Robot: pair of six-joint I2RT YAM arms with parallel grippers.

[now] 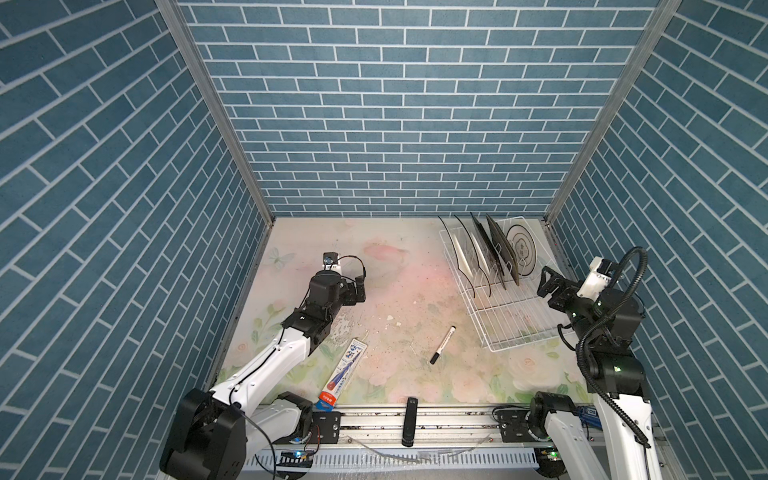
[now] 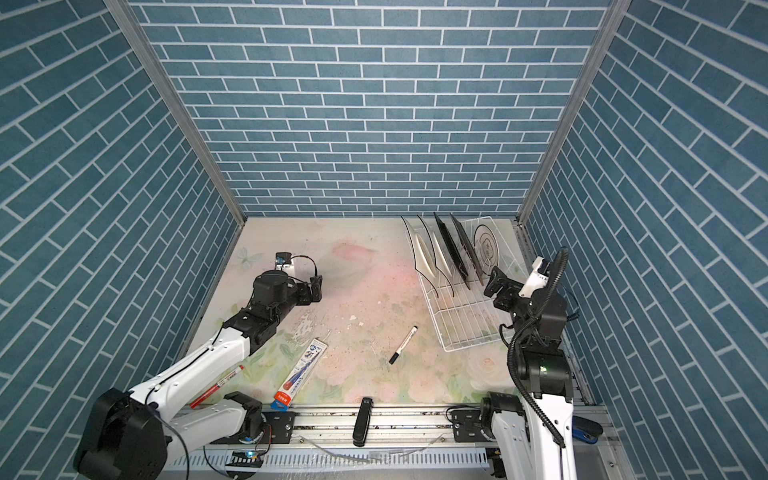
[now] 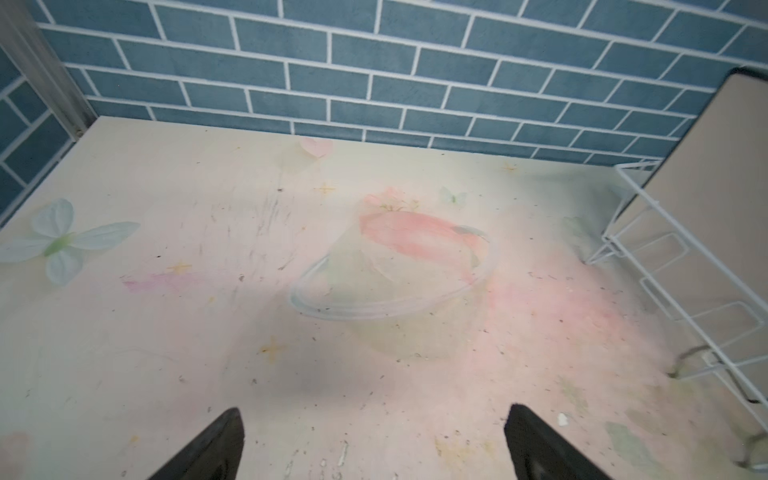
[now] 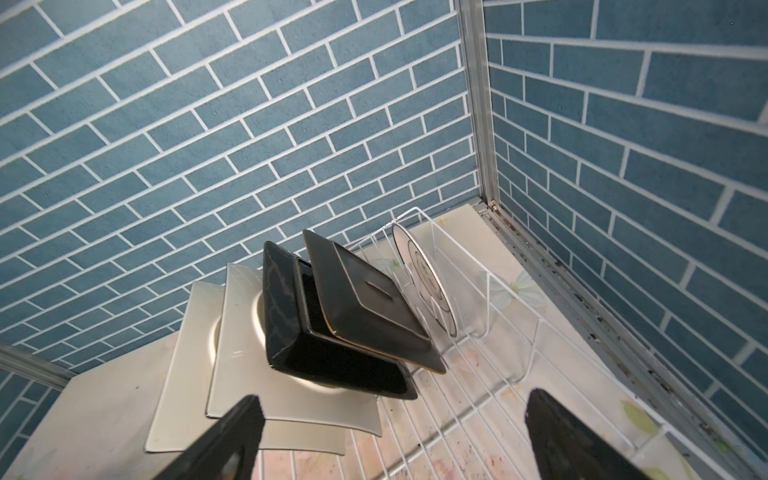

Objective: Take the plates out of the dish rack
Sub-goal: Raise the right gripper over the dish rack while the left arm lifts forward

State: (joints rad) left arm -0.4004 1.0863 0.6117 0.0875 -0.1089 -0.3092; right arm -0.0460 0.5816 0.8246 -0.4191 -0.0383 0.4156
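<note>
The white wire dish rack point(image 1: 515, 320) point(image 2: 465, 322) stands at the back right of the table. Several plates stand upright in its far end: two white square ones point(image 1: 463, 253) point(image 4: 249, 374), two black square ones point(image 1: 498, 249) point(image 4: 291, 307) and a round white plate with dark rings point(image 1: 521, 249) point(image 4: 424, 270). My right gripper point(image 1: 544, 282) point(image 4: 395, 399) hovers open over the rack's near right side, pointing at the plates and holding nothing. Left of centre, my left gripper point(image 1: 359, 286) point(image 3: 374, 415) hangs open and empty above the bare mat, with the rack point(image 3: 665, 266) off to its side.
A black marker point(image 1: 442, 345) lies to the left of the rack's near end. A blue-and-white pen package point(image 1: 343, 370) lies near the left arm, with a red pen point(image 2: 216, 386) beside it. A black bar-shaped object point(image 1: 409, 419) rests on the front rail. Blue brick walls close three sides.
</note>
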